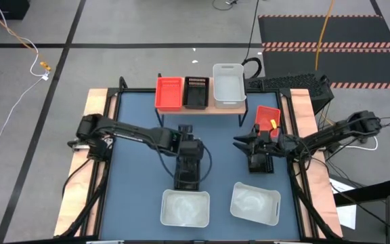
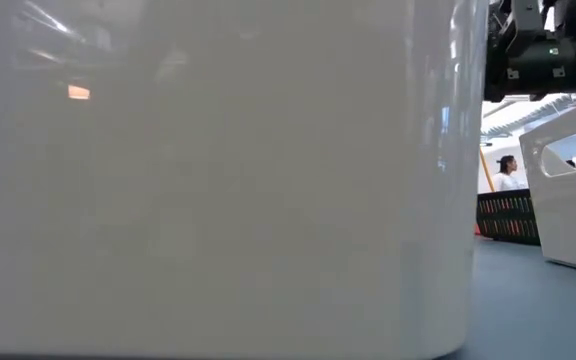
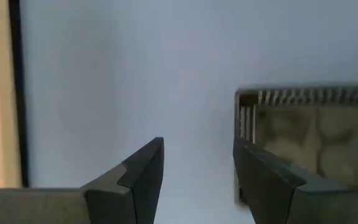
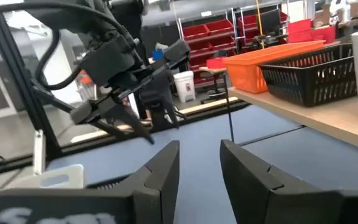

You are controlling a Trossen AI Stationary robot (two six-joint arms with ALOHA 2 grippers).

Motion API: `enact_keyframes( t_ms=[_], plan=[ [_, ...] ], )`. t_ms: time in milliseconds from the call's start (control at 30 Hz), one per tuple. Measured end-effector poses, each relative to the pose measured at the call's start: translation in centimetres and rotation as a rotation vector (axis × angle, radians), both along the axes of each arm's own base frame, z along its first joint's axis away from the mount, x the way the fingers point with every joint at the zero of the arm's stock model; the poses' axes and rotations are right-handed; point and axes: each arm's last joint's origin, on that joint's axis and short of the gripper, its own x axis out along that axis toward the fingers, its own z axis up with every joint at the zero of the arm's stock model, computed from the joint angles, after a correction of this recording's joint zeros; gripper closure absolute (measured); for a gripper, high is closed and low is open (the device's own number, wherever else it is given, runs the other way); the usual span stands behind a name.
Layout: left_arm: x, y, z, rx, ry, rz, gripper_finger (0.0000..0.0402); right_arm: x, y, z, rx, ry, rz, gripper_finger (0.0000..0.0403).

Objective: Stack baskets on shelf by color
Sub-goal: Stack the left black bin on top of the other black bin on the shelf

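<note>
Two open tools [image 1: 187,181] [image 1: 261,163] near black baskets [image 3: 316,134]

From my overhead feed, the blue-topped table [image 1: 141,135] with its light wood edges stands on a grey floor [image 1: 114,27] crossed by dark lines. A white cable [image 1: 19,108] trails at the left. Black mats with striped hazard edging [image 1: 330,30] lie at the upper right. Across the room I see shelving holding red bins [image 4: 210,34], a white waste bin [image 4: 184,84], and a person [image 2: 508,172] standing far off.
</note>
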Motion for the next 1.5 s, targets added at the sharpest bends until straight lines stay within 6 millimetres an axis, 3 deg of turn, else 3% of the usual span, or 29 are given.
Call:
enact_keyframes(
  t_ms=[167,300,533,700,833,1067,1267,1500],
  plan=[
    [1.1,-1.0,-2.2,-0.136,0.037,-0.024,0.0206,0.3,0.1,-0.4,-0.016,0.02,-0.033,0.0294],
    [0.9,-2.6,-3.3,-0.152,0.108,-0.051,0.0206,0.4,0.1,-0.5,-0.029,0.033,-0.036,0.0294],
    [-1.0,-6.3,-3.6,-0.197,0.243,-0.216,0.0206,0.4,0.1,-0.9,-0.058,0.072,-0.035,0.0294],
    [-1.2,-8.4,-3.8,-0.25,0.217,-0.187,0.0206,0.5,0.1,-1.1,-0.029,0.078,-0.034,0.0294],
    [-1.5,-9.0,-4.3,-0.247,0.245,-0.142,0.0206,0.5,0.1,-1.0,-0.032,0.069,-0.035,0.0294],
    [-1.0,-7.6,-4.1,-0.164,0.194,-0.086,0.0206,0.5,0.1,-0.7,-0.052,0.051,-0.036,0.0294],
    [0.3,-4.5,-4.1,-0.157,0.158,-0.054,0.0206,0.5,0.1,-0.5,-0.081,0.037,-0.04,0.0294],
    [1.2,0.0,-6.4,-0.153,0.113,-0.001,0.0206,0.5,0.1,-0.5,-0.104,0.043,-0.041,0.0294]
  ],
)
